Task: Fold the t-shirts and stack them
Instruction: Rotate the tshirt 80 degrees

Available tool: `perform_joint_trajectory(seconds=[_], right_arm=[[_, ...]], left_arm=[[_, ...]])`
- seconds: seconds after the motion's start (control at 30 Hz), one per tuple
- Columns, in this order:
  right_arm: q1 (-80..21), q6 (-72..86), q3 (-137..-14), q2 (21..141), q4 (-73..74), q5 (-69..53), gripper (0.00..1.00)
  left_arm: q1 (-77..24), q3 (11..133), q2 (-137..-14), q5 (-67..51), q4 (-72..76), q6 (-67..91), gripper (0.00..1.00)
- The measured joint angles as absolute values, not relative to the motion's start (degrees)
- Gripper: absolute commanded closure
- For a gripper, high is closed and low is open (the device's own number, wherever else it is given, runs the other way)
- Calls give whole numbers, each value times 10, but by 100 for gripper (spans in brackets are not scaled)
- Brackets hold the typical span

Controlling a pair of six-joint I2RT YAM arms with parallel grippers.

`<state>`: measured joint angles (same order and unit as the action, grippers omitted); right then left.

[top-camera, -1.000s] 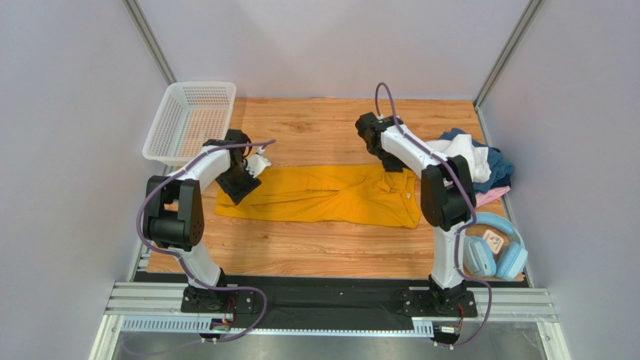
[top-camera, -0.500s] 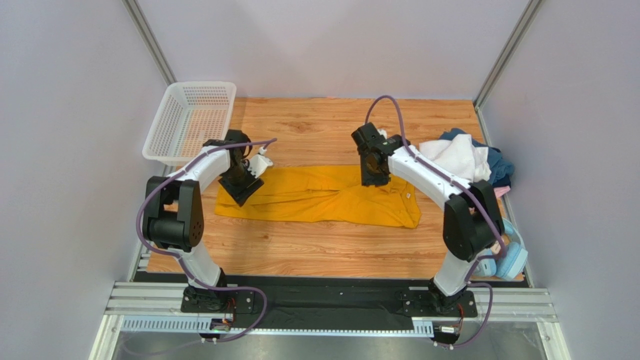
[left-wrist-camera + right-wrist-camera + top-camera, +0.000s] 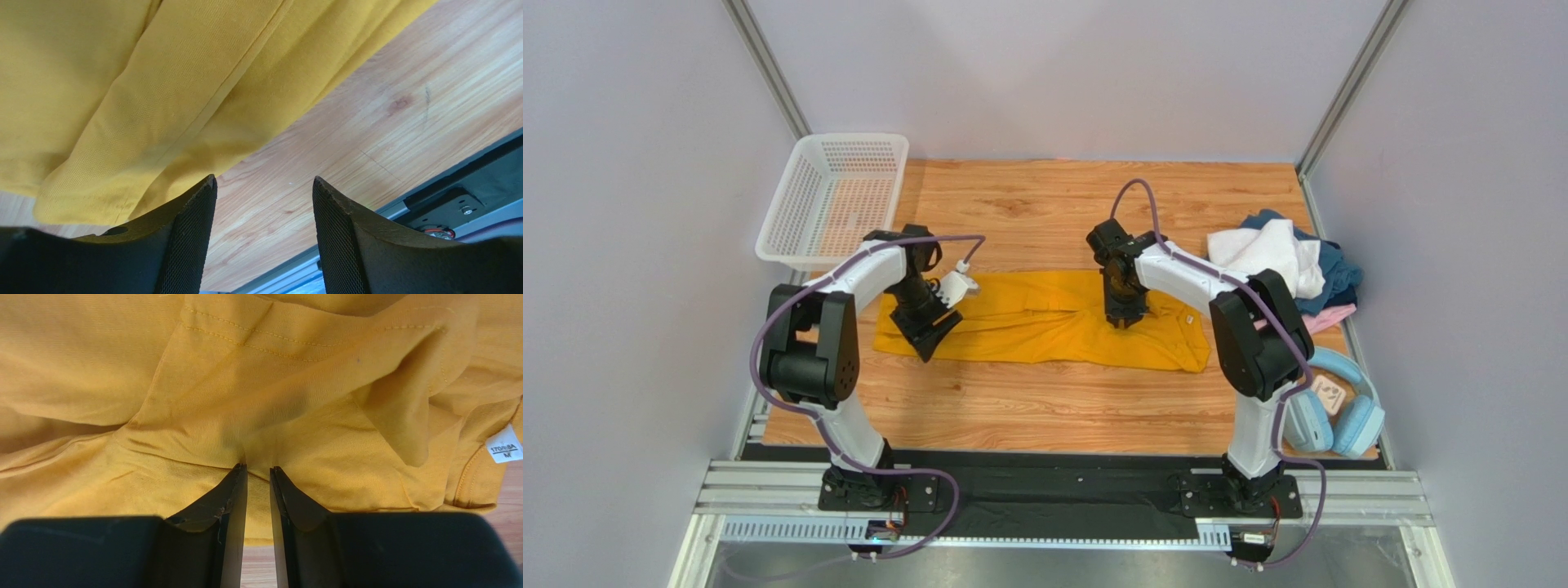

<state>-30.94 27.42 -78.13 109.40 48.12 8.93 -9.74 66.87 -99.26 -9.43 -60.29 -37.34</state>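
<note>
Shirt (image 3: pixel 1038 325) | left gripper (image 3: pixel 264 180) spread, empty | right gripper (image 3: pixel 258 467) nearly pressed together, pinch cannot be told | risk: cloth slipped if thinly caught

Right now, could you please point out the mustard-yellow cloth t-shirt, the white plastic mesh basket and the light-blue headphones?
mustard-yellow cloth t-shirt (image 3: pixel 1038 321), top external view, middle of its body.
white plastic mesh basket (image 3: pixel 787 211), top external view, its left wall.
light-blue headphones (image 3: pixel 1361 426), top external view, right ear cup.
</note>
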Motion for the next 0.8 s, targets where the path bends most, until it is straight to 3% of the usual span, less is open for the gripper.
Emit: perform_joint_trajectory(seconds=[0.53,0.8], right_arm=[[-244,293,-781,1120,503,117,78],[-220,283,-896,1197,564,103,80]], left_arm=[[-100,686,-1070,-11,-575,-365,37],[-115,674,-1065,8,-580,-366,37]])
